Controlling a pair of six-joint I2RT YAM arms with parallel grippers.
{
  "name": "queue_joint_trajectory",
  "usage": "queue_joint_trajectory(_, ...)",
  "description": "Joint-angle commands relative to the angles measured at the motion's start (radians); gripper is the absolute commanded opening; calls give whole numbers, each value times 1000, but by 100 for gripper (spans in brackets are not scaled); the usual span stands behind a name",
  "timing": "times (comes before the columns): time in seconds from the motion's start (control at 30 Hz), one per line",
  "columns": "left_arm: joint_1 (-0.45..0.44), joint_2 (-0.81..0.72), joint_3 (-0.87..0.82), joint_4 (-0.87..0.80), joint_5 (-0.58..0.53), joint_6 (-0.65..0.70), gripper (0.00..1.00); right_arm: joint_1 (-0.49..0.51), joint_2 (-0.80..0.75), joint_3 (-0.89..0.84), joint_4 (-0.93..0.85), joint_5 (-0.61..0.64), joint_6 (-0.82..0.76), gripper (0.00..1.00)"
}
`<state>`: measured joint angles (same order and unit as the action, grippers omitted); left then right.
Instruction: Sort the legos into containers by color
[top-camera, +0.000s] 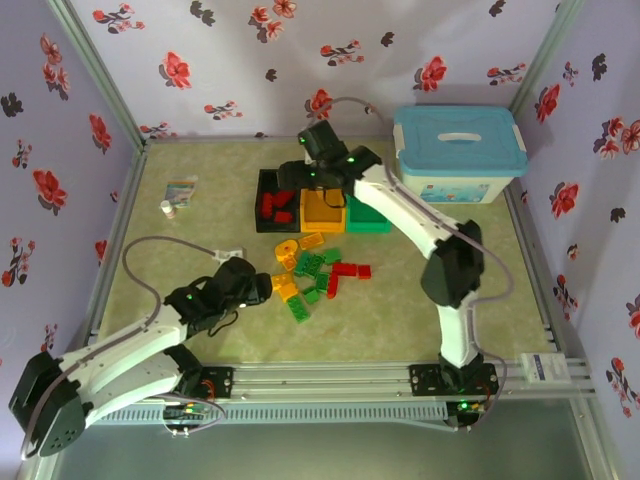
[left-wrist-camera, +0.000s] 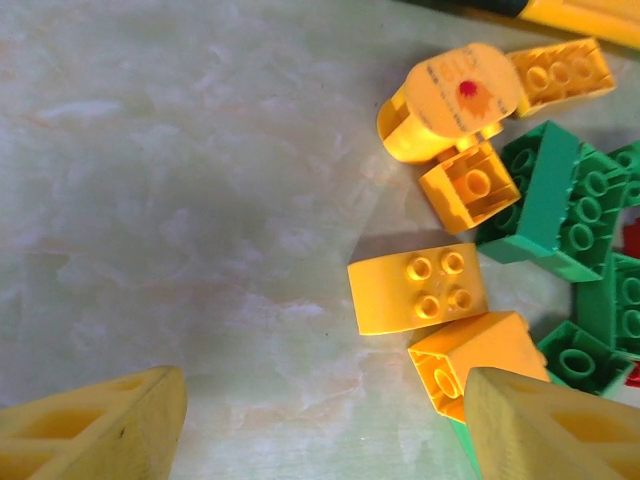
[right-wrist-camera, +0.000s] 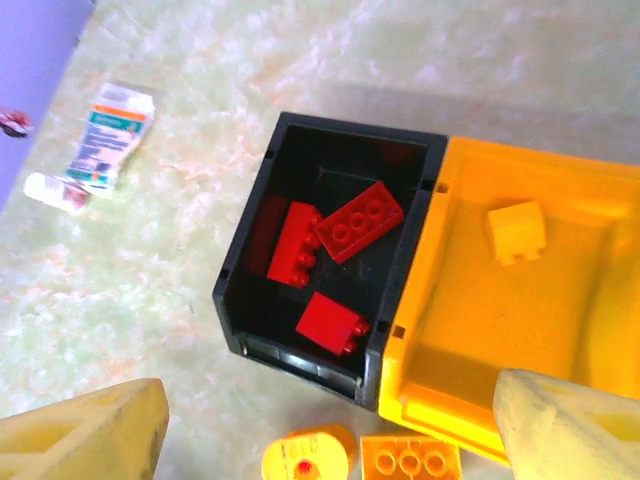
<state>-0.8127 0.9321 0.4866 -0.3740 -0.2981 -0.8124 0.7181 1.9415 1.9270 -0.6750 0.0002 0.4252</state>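
**Your right gripper hangs wide open over the bins, gripping nothing.**
Below it, the black plastic bin holds three red studded bricks. The adjoining orange bin holds one orange-yellow brick, and the green bin joins on the orange one's other side. Your left gripper has its fingers apart and empty. It hovers low at the edge of the loose pile of orange-yellow, green and red bricks on the table, near an orange cylinder.

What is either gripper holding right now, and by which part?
Nothing is held: the left gripper and the right gripper are both open and empty.
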Motion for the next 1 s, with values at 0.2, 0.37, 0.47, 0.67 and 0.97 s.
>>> queue_joint_trajectory(0.2, -33, 218, 33, 150, 62, -37, 71, -34, -336, -420, 186, 89, 11, 87)
queue_joint_trajectory(0.37, -56, 305, 67, 193, 62, -55, 71, -56, -425, -591, 246, 91, 58, 88)
queue_joint_trajectory(0.47, -70, 358, 104, 191, 61, -53, 70, -63, -448, -645, 257, 100, 76, 88)
queue_joint_trajectory(0.67, -87, 455, 168, 166, 58, -68, 68, -65, -496, -727, 279, 102, 102, 88)
queue_joint_trajectory(0.97, -133, 558, 253, 83, 27, -84, 64, -85, -550, -814, 295, 114, 119, 88)
